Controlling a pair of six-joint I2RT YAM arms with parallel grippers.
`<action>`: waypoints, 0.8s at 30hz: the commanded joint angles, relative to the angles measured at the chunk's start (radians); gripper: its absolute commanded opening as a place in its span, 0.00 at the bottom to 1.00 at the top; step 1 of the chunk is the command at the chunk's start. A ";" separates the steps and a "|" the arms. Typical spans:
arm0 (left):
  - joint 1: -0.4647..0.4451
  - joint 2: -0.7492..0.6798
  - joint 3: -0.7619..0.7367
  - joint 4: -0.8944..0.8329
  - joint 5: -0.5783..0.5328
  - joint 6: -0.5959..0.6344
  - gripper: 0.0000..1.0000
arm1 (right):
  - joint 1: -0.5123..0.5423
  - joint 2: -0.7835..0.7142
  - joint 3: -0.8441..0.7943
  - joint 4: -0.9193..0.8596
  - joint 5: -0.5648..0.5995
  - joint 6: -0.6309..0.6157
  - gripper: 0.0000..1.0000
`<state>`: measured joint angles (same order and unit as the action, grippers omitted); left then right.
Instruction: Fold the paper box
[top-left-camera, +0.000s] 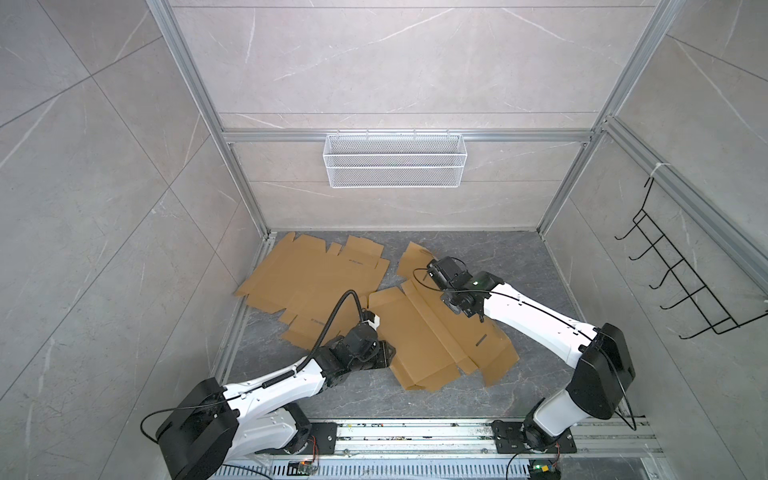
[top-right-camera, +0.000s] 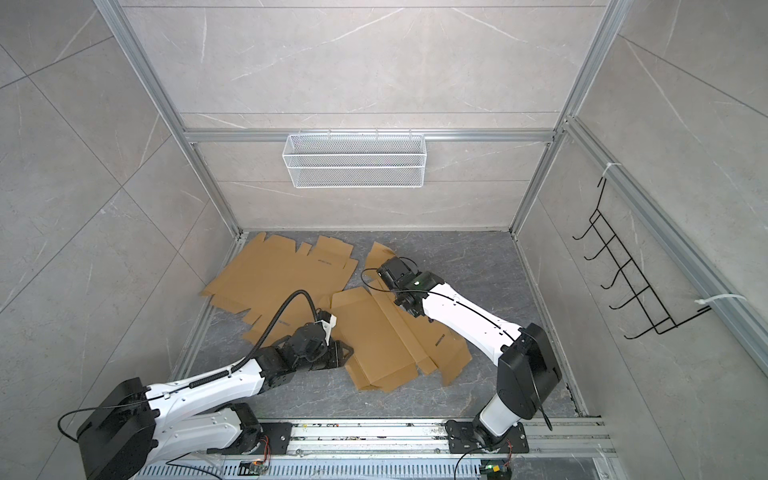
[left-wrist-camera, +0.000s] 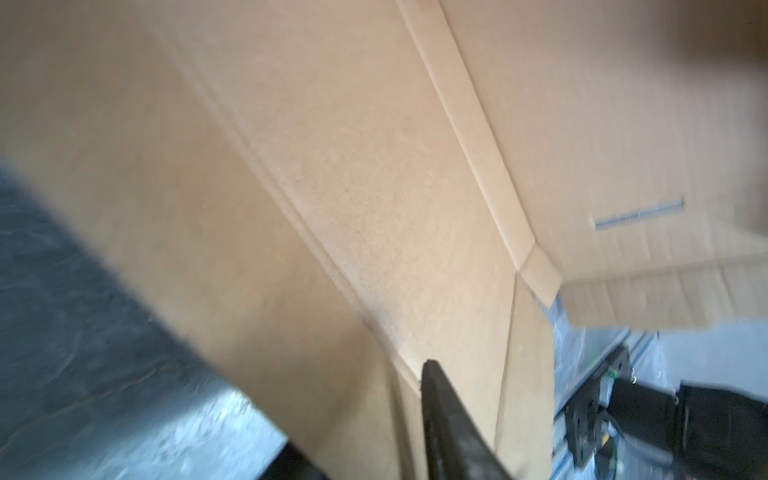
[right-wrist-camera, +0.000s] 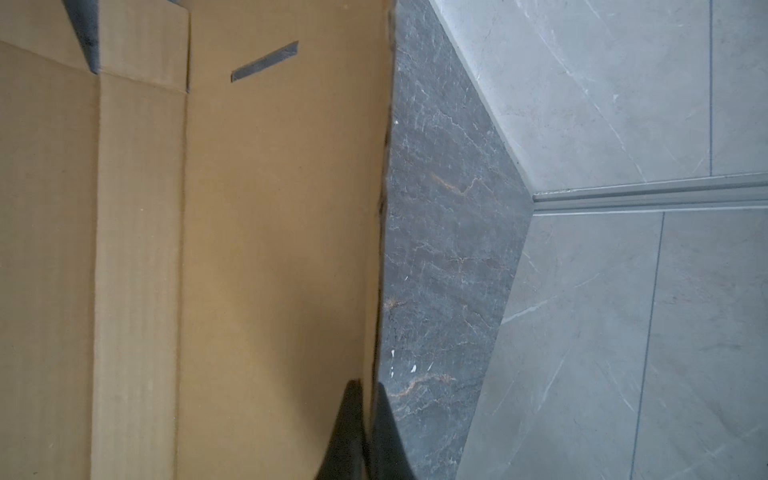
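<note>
Right end effector (right-wrist-camera: 368, 384) pinching paper box (right-wrist-camera: 249, 249) edge, mesh basket (top-left-camera: 395, 166) on wall (top-left-camera: 395, 75)

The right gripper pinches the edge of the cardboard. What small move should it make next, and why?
Probably lift that edge a little and swing it inward over the crease. The right gripper is shut on the outer edge of the box blank, which lies mostly flat on the table, its panels not yet raised.

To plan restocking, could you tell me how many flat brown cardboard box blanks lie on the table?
2: the left flat brown cardboard blank lies by the far left corner, the centre cardboard blank mid-table. More may hide under the left one.
</note>
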<state>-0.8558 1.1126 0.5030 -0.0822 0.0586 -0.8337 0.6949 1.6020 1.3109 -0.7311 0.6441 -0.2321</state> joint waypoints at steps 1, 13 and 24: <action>0.027 -0.086 0.062 -0.175 0.039 0.075 0.45 | 0.009 -0.045 -0.026 0.121 0.011 -0.136 0.00; 0.336 -0.186 0.303 -0.389 0.229 0.241 0.66 | 0.062 -0.056 -0.082 0.322 0.044 -0.483 0.00; 0.516 0.251 0.719 -0.243 0.497 0.266 0.84 | 0.115 -0.088 -0.288 0.666 0.099 -0.691 0.00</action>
<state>-0.3084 1.2839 1.1271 -0.3439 0.4652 -0.6201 0.7929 1.5311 1.0565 -0.1833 0.7170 -0.8391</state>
